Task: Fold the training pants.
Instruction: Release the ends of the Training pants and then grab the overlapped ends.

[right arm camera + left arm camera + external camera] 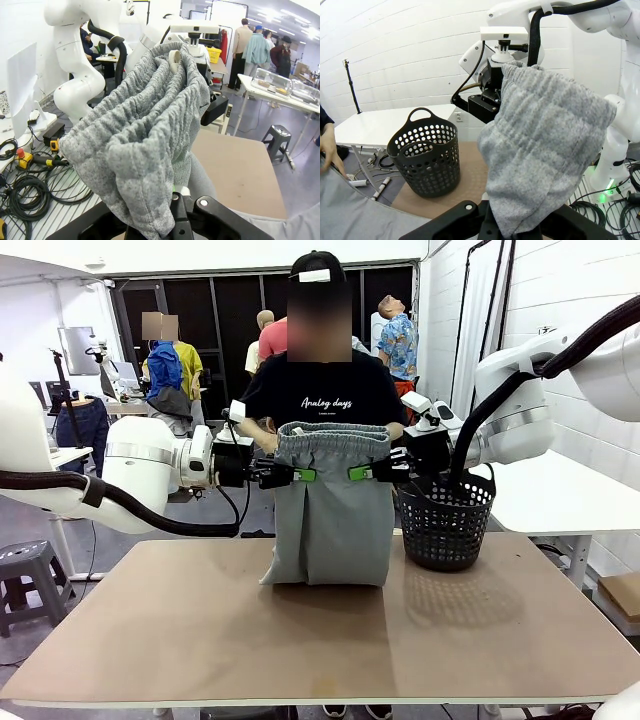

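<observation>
The light grey training pants point(330, 515) hang upright over the middle of the table, waistband up, lower end resting folded on the tabletop. My left gripper point(300, 476) is shut on the waistband's left side and my right gripper point(362, 473) is shut on its right side, so the gathered waistband point(332, 437) stretches between them. In the left wrist view the grey cloth point(545, 145) bunches out of the fingers; in the right wrist view the waistband point(145, 135) drapes over them the same way. The person's hands point(268, 440) sit just behind the waistband.
A black mesh basket point(446, 520) stands on the table right of the pants, under my right arm. The brown tabletop point(300, 640) lies bare in front. A white side table point(560, 495) is at the right, a grey stool point(25, 570) at the left.
</observation>
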`<state>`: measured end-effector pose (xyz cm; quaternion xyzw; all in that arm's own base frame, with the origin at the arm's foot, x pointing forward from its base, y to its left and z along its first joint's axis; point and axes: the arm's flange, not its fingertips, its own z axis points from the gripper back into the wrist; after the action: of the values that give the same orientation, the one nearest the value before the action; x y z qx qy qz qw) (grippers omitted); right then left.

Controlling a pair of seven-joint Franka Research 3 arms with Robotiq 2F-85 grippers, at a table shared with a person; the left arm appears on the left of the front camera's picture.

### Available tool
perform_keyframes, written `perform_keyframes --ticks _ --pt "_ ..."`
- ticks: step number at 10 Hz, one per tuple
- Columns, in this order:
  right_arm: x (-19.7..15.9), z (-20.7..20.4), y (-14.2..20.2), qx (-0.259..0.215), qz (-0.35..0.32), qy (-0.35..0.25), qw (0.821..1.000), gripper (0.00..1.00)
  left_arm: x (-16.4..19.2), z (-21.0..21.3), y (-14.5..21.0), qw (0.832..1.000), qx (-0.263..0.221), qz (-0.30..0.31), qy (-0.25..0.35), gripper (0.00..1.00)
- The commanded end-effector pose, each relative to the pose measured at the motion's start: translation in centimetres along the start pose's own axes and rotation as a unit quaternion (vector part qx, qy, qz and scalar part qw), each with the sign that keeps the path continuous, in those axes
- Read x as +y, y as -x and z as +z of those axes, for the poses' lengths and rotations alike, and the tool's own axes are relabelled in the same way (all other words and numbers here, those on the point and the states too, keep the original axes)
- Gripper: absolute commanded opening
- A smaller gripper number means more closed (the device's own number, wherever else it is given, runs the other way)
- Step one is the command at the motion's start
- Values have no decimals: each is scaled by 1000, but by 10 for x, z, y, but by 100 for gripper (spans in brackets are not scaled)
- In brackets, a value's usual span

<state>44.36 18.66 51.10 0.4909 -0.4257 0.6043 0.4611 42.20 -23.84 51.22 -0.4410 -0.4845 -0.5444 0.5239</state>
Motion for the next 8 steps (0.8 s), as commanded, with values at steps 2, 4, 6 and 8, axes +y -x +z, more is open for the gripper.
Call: perform_keyframes --ticks 2,4,6,8 --pt "2 0 1 -16 4 0 1000 0 0 -1 -4 1000 -9 1 -4 0" --pt "2 0 1 -16 4 0 1000 0 0 -1 -4 1000 -9 1 -4 0" --pt "2 0 1 -16 4 0 1000 0 0 -1 -4 1000 -9 1 -4 0" --pt "2 0 1 -16 4 0 1000 0 0 -1 -4 1000 -9 1 -4 0"
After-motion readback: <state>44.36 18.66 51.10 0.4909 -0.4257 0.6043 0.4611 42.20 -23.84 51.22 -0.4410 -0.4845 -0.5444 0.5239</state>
